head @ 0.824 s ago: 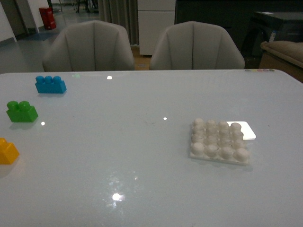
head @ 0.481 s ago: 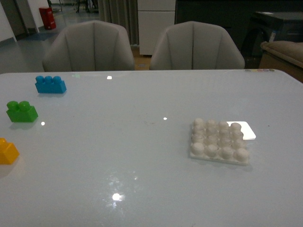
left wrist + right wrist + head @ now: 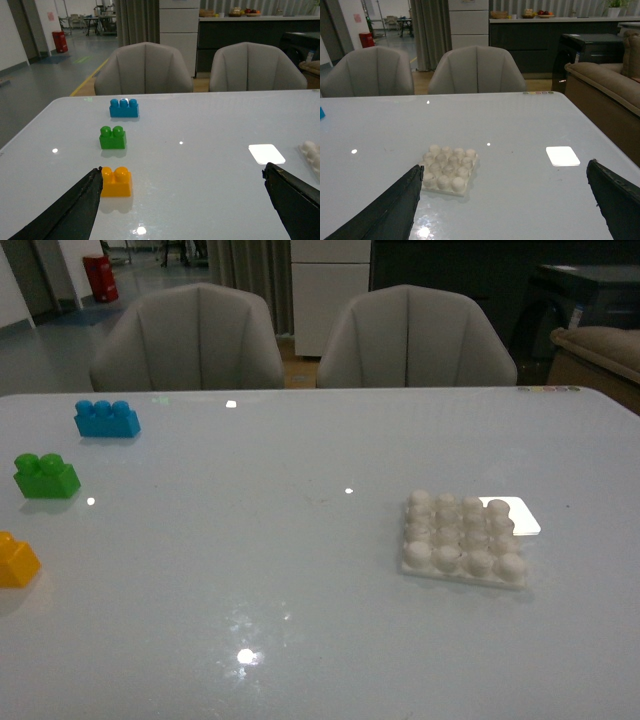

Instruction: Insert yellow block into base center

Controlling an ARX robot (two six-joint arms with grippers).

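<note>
**Yellow block [image 3: 116,181] waiting, no grasp yet**

The left pincer [image 3: 182,175] hangs spread and empty, the right pincer [image 3: 505,170] likewise. Reaching looks to be the step in hand: the left must centre over the block, descend and pinch. Glossy, two-studded and upright, it sits lower left in the left wrist frame. The base [image 3: 447,169] lies well apart, its centre studs bare.

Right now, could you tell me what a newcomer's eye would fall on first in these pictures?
Three bright bricks stand in a row at the left of the table: blue brick farthest, green brick, then the yellow block nearest. At the right lies the white base, its studs bare, beside a bright patch.
</note>
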